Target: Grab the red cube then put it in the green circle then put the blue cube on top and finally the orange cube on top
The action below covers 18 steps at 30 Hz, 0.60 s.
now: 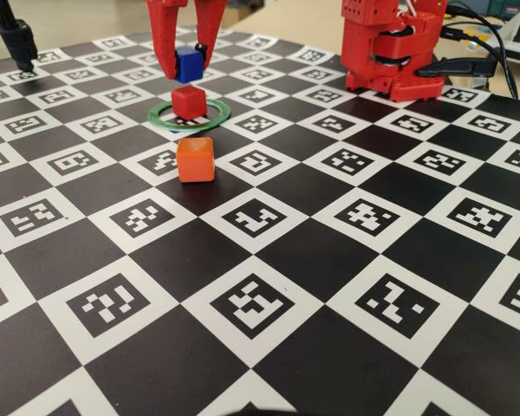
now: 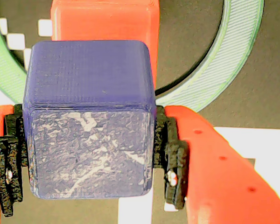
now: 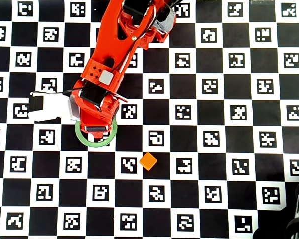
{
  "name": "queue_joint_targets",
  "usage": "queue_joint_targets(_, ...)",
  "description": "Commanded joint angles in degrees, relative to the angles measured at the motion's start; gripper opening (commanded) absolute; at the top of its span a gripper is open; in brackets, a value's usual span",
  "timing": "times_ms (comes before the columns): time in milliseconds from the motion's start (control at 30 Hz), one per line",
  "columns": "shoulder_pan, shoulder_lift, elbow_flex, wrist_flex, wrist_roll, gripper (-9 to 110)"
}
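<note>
Stacking stage, second cube. The gripper [image 1: 188,65] is clamped on the blue cube [image 1: 188,63], its two red jaws pressing opposite side faces through black ribbed pads [image 2: 171,161]; in the wrist view the blue cube [image 2: 89,119] fills the space between the jaws. Directly below the gripper, not touching the held cube, the red cube [image 1: 190,101] sits inside the green circle [image 1: 160,119], whose ring [image 2: 228,56] curves out on either side of the red cube [image 2: 105,21] in the wrist view. The orange cube [image 1: 195,159] rests on the checkered marker board [image 1: 329,260], nearer the fixed camera than the gripper and well outside the ring; the overhead view shows it [image 3: 148,161] below and right of the arm. Judged from their matte, printed look, the cubes are light, rigid and not fragile; flat parallel sides offer the best hold, taken mid-height and square so a cube does not twist on release.
</note>
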Motion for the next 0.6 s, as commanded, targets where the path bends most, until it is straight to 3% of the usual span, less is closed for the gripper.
queue_joint_targets(0, 0.6, 0.8, -0.4, -1.4, 0.0, 0)
queue_joint_targets(567, 0.7, -0.7, 0.4, -2.9, -0.2, 0)
